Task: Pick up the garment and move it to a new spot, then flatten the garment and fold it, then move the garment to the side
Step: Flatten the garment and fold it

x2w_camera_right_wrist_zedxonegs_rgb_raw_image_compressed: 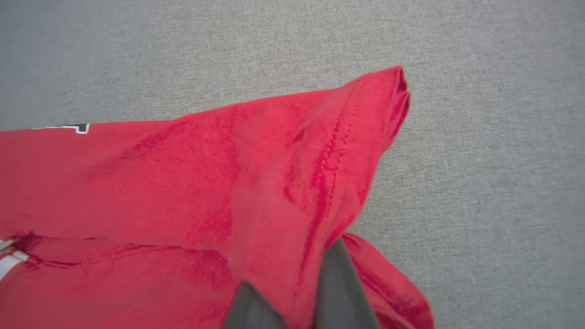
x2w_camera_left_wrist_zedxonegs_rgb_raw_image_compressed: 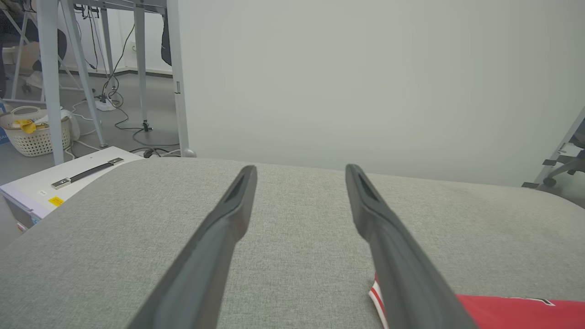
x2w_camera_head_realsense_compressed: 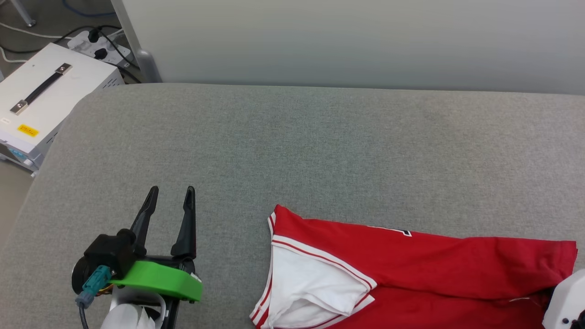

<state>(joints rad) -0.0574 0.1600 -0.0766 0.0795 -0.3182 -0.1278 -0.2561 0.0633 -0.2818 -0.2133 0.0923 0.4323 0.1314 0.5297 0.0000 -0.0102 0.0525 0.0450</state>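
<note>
The left gripper (x2w_camera_head_realsense_compressed: 172, 191) is standing released, its two dark fingers (x2w_camera_head_realsense_compressed: 185, 224) spreading in a narrow V with a clear gap between the tips, and it is holding nothing. In the left wrist view this gripper (x2w_camera_left_wrist_zedxonegs_rgb_raw_image_compressed: 300, 171) is pointing across the grey upholstered surface (x2w_camera_left_wrist_zedxonegs_rgb_raw_image_compressed: 297, 256) toward a pale wall panel (x2w_camera_left_wrist_zedxonegs_rgb_raw_image_compressed: 365, 82), with plain grey cloth showing between its fingers. The tips are not touching the surface. The garment (x2w_camera_head_realsense_compressed: 434, 265) is lying to this gripper's right, near it but apart, with its white sleeve (x2w_camera_head_realsense_compressed: 315, 283) and red-and-white striped trim facing the gripper. In the left wrist view the striped edge and red body (x2w_camera_left_wrist_zedxonegs_rgb_raw_image_compressed: 502, 310) are showing just beside the right-hand finger, low in the frame.

The right gripper (x2w_camera_right_wrist_zedxonegs_rgb_raw_image_compressed: 292, 265) is clenching a fold of the red garment (x2w_camera_right_wrist_zedxonegs_rgb_raw_image_compressed: 183, 183). The cloth is running between its two grey fingers (x2w_camera_right_wrist_zedxonegs_rgb_raw_image_compressed: 340, 283) and draping over them, rising as a ridge to a hemmed corner (x2w_camera_right_wrist_zedxonegs_rgb_raw_image_compressed: 397, 82). In the head view the right arm's white housing (x2w_camera_head_realsense_compressed: 564, 299) is sitting at the garment's right end. The garment is lying across the near part of the surface, with a bit of black, white-outlined print (x2w_camera_head_realsense_compressed: 404, 232) peeking along its far edge. A white case (x2w_camera_head_realsense_compressed: 41, 100) with a black handle is standing on the floor beyond the surface's far left corner.
</note>
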